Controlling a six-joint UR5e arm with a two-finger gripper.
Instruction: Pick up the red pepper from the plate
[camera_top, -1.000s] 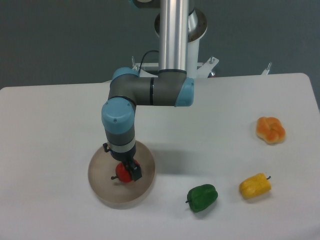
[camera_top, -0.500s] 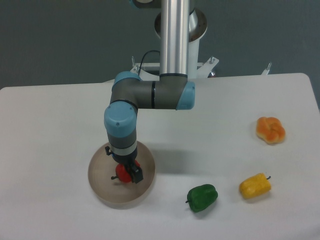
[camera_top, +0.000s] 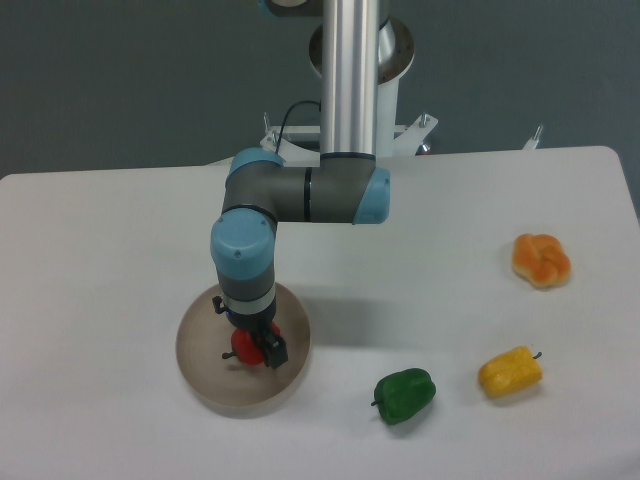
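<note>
Nearest, toward the right: green pepper (camera_top: 404, 395) and yellow pepper (camera_top: 510, 372) on the bench (camera_top: 450, 270). Left of those, plate (camera_top: 205, 360) carrying the red pepper (camera_top: 244, 346), gripper (camera_top: 258, 348) open over it (stem poking left). Farther right, an orange pepper (camera_top: 541, 259).

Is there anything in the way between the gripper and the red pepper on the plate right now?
Nothing visible. The gripper is already down at the red pepper on the plate, with nothing else on the plate. The green pepper and yellow pepper lie well off to the side on the table.
</note>
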